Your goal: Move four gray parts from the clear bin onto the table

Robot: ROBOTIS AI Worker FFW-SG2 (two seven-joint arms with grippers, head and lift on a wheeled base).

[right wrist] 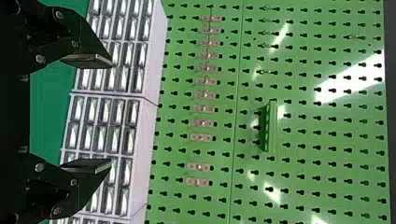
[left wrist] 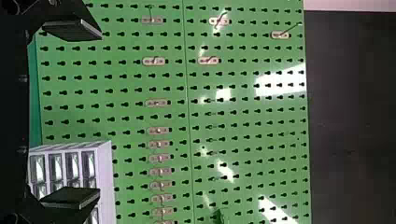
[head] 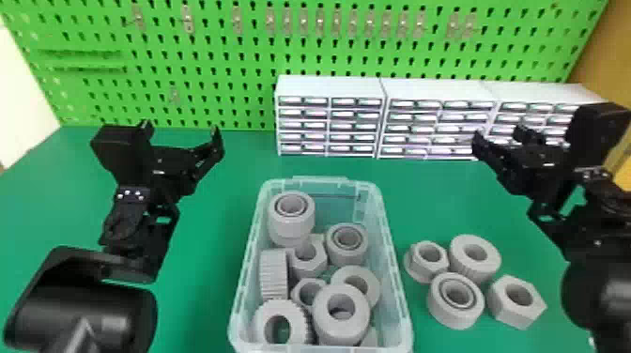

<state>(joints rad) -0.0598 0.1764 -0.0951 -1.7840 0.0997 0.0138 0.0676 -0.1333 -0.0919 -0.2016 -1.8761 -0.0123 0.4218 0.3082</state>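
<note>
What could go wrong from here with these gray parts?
Overshooting the count seems the main risk: four gray parts already sit on the table, and the clear bin holds more. Swinging the open right gripper down and back over the table might knock the hex nut, the part nearest that arm, into its neighbors.
</note>
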